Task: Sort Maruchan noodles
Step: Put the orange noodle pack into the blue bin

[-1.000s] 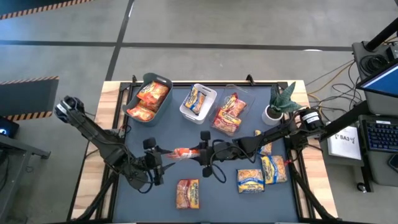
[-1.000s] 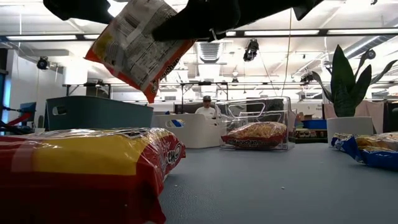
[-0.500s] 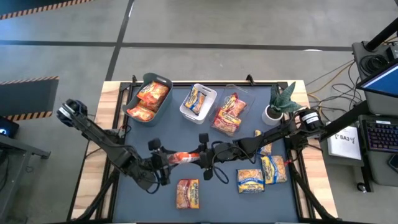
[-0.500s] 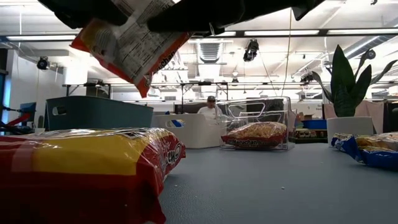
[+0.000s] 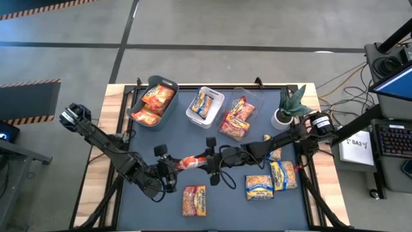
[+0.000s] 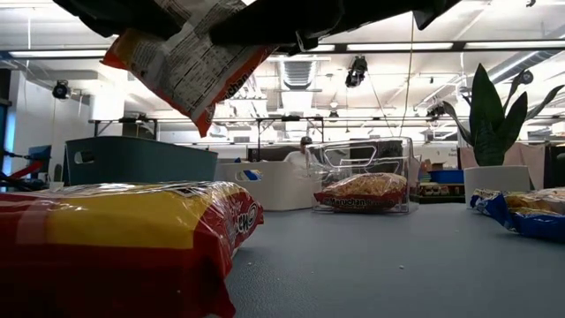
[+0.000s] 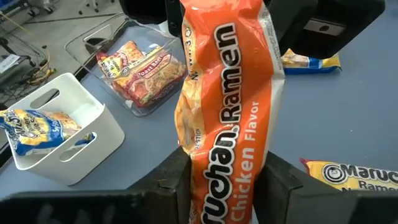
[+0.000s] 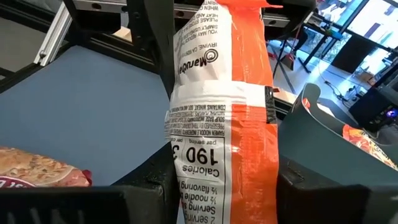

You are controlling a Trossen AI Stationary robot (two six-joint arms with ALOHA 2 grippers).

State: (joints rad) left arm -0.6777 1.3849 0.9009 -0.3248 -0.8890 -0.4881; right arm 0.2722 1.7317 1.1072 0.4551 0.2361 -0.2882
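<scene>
An orange Maruchan noodles packet [image 5: 188,162] hangs in the air above the middle of the table, between my two grippers. My left gripper [image 5: 172,166] is shut on its left end and my right gripper [image 5: 205,161] on its right end. The left wrist view shows its printed front [image 7: 227,112], the right wrist view its white-and-orange back [image 8: 224,112]. The low view shows the packet [image 6: 190,62] tilted high above the table. More packets lie loose on the table. My left gripper [image 7: 225,180] has the packet's left end [image 7: 227,199] between its two fingers, one finger [image 7: 177,183] on each long edge. It comes from the table's left, slanting slightly down, along the packet. The packet is lifted clear. My right gripper [image 8: 224,180] has the packet's right end [image 8: 221,193] between its two fingers, one finger [image 8: 292,183] on each long edge. It comes nearly level from the table's right, along the packet. The packet is clear of the table, spanning across to the other gripper.
At the back stand a grey-green bin [image 5: 172,84] with orange packets, a white bin [image 5: 221,95] with a blue-yellow one, and a clear bin [image 5: 254,103] with red ones. A potted plant [image 5: 290,106] stands at the back right. Loose packets lie near front [image 5: 195,200] and right [image 5: 259,187], [image 5: 283,174].
My left gripper has moved toward the table's right and a little down, up to the packet's left end, where its fingers now stand on it. The packet has tipped slightly in the air. My right gripper has stayed in place.
</scene>
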